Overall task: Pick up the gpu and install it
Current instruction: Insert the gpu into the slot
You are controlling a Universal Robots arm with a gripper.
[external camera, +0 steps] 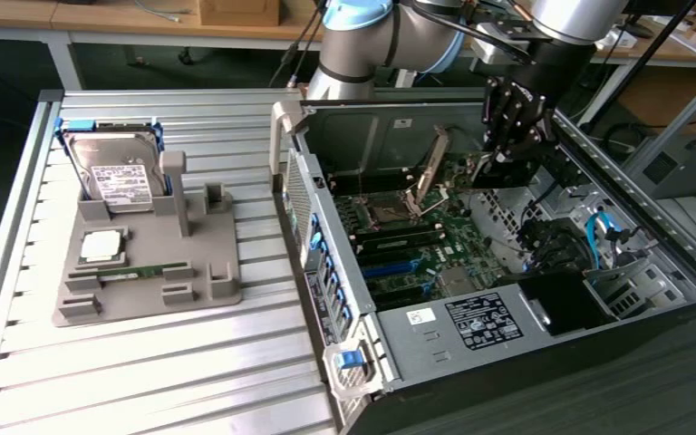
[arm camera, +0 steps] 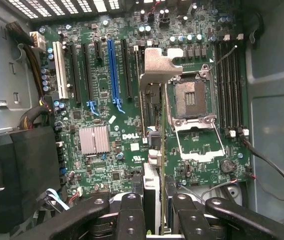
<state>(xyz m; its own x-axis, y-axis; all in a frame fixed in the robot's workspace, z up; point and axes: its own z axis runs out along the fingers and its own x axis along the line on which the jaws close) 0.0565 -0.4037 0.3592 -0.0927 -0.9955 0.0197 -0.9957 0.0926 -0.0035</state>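
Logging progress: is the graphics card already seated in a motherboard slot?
No, the graphics card is clamped in the gripper, edge-on above the motherboard.

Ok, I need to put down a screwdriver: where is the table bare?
Bare slats of the table lie between the grey fixture and the exterior view's bottom edge. The strip between fixture and computer case is narrow; the fixture is crowded.

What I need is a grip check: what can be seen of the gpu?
The gpu is seen edge-on: a thin dark card with a silver metal end bracket bent at its far end. It hangs on edge in the pincer, whose black fingers press both faces, over the green motherboard inside the open case. Whether it touches a slot cannot be told.
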